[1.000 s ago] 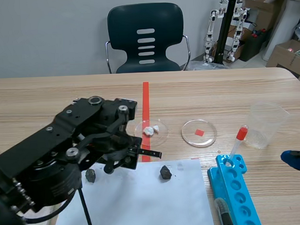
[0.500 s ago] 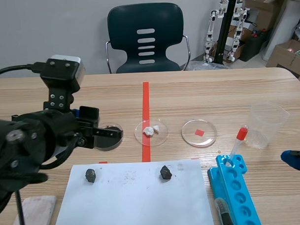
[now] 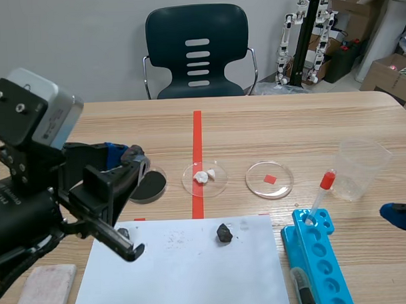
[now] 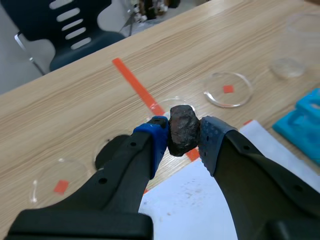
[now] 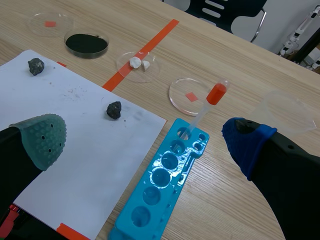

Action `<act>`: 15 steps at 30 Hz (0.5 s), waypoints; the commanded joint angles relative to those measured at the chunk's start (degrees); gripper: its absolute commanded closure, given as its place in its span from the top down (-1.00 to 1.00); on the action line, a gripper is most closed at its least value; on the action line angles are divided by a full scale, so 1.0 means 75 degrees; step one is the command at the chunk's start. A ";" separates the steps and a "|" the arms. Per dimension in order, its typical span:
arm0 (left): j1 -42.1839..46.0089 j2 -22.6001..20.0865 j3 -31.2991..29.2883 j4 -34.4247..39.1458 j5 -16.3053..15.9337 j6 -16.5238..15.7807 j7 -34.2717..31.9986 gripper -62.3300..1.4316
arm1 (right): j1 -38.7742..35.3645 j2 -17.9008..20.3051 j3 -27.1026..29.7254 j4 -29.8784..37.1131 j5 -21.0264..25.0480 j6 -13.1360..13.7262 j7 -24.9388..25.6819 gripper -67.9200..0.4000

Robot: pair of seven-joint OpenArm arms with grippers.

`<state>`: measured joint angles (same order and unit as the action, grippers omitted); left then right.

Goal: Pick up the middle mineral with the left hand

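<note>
Left wrist view: the left hand (image 4: 184,136) is clamped on the dark, rough mineral (image 4: 182,127), which is pinched at the very tips of its blue pads (image 4: 159,136) and raised clear of the surface (image 4: 75,100). On the white paper sheet (image 5: 75,130) by the near edge, a loose stone (image 5: 35,65) and a second stone (image 5: 114,110) remain. The right hand (image 5: 145,140) is spread wide and empty. The pick looks done. Because the lump is irregular and held only at the tips, even pressure and a slow, level lift would guard against it twisting out.
</note>
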<state>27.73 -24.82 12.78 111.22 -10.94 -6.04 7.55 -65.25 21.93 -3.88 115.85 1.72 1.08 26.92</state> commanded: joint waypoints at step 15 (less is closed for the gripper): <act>0.1655 -0.0382 -0.0781 0.0140 0.0262 -0.1163 -0.1877 -0.74 | 0.0067 0.0082 0.0006 0.0184 0.0052 -0.0026 0.0108 1.00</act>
<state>39.72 -27.86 6.83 111.63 -9.32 -15.05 -4.73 -65.25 21.96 -3.88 115.85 1.74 1.06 26.92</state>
